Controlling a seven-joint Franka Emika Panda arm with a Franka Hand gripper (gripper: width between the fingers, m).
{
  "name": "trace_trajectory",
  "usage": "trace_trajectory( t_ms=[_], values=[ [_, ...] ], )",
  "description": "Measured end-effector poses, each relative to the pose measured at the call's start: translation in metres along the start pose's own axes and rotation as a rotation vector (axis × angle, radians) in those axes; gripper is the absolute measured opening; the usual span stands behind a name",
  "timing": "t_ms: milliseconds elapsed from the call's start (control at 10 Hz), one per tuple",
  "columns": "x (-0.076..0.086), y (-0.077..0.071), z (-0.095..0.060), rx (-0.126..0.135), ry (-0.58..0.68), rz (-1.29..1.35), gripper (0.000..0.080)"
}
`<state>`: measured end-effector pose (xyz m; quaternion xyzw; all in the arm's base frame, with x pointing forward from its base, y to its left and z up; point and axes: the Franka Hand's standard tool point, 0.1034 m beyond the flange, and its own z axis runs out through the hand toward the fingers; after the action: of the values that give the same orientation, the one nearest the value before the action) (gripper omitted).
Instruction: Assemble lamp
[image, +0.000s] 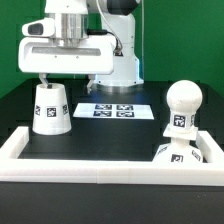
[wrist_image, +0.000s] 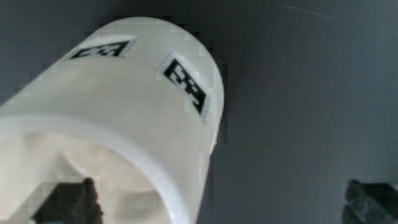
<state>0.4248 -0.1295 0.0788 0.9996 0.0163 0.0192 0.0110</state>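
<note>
While the bulb already stands on the base at the exterior view's right, your gripper, jaws apart and empty, straddles the rim of the upright shade at the left, its long axis vertical.

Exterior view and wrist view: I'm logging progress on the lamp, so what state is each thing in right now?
Shade: standing on the table, narrow end up, not fitted.
Bulb: upright on the base.
Base: standing by the white frame.
Pincer: open, astride the shade's rim.
Marker board: flat on the table.
</note>
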Motion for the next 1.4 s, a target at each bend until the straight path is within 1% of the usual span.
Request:
trace_trajectory(
  t_ms=[100,300,400,500,600,800,900,1000,1100,1200,1400],
  values=[
    [0.002,0.0,0.0,0.0,0.001,-0.002,0.0571],
    [0.006,-0.004,0.0,-0.001,0.003,-0.012,0.0298],
    [0.005,-0.005,0.001,-0.001,0.001,-0.015,0.0115],
    [0.007,-0.007,0.001,-0.001,0.003,-0.02,0.0115],
    [0.009,-0.01,0.0,-0.002,0.008,-0.027,0.0042],
    [0.013,-0.02,0.0,-0.001,0.013,-0.035,0.0042],
    [0.017,-0.032,0.0,0.003,0.014,-0.044,0.0042],
    [0.022,-0.048,-0.003,0.009,0.017,-0.021,0.0042],
    [0.03,-0.069,-0.01,0.022,0.009,0.002,0.0042],
    [0.04,-0.087,-0.022,0.034,0.002,0.019,0.0042],
    [0.065,-0.113,-0.044,0.05,-0.012,0.058,0.0044]
  ],
)
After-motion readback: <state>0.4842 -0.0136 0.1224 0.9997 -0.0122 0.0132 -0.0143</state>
